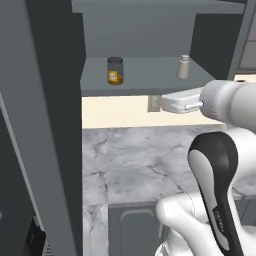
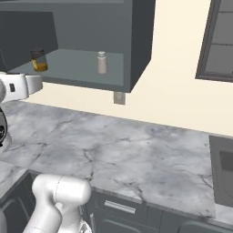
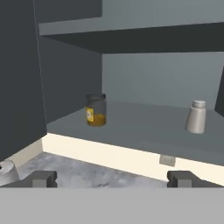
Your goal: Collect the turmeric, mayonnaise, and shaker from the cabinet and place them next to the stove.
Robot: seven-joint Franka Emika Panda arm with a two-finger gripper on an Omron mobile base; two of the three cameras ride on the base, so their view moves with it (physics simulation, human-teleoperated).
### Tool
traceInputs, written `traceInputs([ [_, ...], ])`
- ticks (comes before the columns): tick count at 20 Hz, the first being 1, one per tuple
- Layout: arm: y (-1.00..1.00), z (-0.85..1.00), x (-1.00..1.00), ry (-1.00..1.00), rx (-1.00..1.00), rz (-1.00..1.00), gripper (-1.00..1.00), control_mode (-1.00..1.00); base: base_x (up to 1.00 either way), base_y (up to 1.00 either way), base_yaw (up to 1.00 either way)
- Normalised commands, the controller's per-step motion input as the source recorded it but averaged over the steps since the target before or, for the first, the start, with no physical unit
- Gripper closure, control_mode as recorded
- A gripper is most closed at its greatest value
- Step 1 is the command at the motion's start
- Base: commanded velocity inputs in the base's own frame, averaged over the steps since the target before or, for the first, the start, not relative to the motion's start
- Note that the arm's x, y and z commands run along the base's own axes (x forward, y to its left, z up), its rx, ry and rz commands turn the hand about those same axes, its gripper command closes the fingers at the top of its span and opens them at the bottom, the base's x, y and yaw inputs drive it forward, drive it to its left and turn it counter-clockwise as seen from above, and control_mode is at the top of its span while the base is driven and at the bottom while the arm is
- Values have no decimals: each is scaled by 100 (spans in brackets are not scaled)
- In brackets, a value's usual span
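The cabinet (image 1: 45, 125) is dark grey and its door is open. Inside is a grey shelf (image 1: 150, 75). The turmeric (image 1: 115, 70), a small jar with yellow stuff and a dark lid, stands upright near the shelf's left side, close to the front edge. The shaker (image 1: 183, 67), a little pale bottle with a round cap, stands upright near the shelf's right side, well apart from the jar.

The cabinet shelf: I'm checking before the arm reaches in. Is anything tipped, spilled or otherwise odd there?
Nothing stands out. The turmeric and the shaker both stand upright on the cabinet shelf, well apart, with no spill around them. The claw is open, short of the shelf.
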Motion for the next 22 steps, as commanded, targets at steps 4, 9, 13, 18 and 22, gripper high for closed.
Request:
traceInputs([
  [4, 10, 30, 19, 0, 0, 3, -100, -100, 0, 0, 0],
  [9, 23, 15, 9, 0, 0, 0, -100, -100, 0, 0, 0],
  [13, 30, 1, 5, 0, 0, 0, -100, -100, 0, 0, 0],
  [18, 10, 0, 0, 0, 0, 0, -100, -100, 0, 0, 0],
  [22, 3, 0, 11, 0, 0, 0, -100, -100, 0, 0, 0],
])
